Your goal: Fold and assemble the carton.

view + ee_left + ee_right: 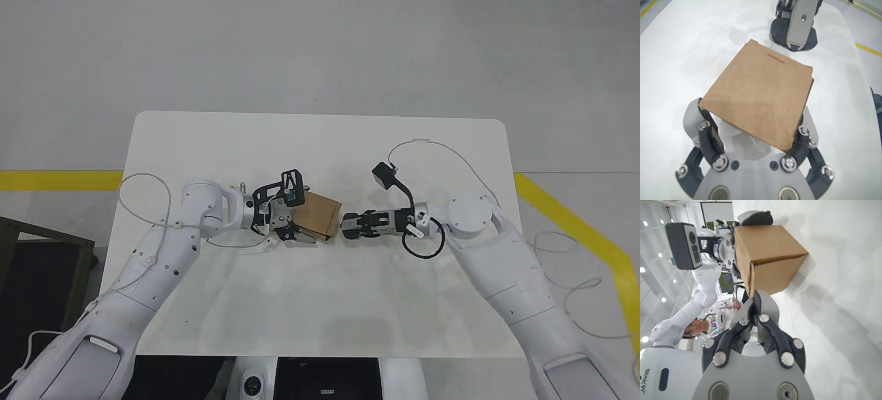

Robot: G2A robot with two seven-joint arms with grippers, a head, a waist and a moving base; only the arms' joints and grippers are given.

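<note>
Overhead, the carton (320,214) sits near the middle of the white desk (320,140), already shaped into a box. The left gripper (292,218) is at its 9 o'clock side and the right gripper (350,222) is at its 3 o'clock side, tip against or just beside the cardboard.

Seen from the left wrist, the carton (761,91) has its near end between the left gripper's fingers (705,115), which stand open on both sides of it. A short slit marks the top panel near the far edge. Beyond that edge the right gripper (794,45) stands close to the box.

Seen from the right wrist, the right gripper (755,298) has its fingers (764,306) pressed together with nothing between them. Their tip meets the layered flap edge at the carton's (768,256) near corner. Whether it is pressing that edge or merely beside it is hard to say from this angle.

The likely trouble is at that edge. A push from the 3 o'clock side that lands off the flap could slide past the corner or dent it. A push that is too firm could twist the box in the left fingers, which only stand open around one end, and the flap would spring open.
</note>
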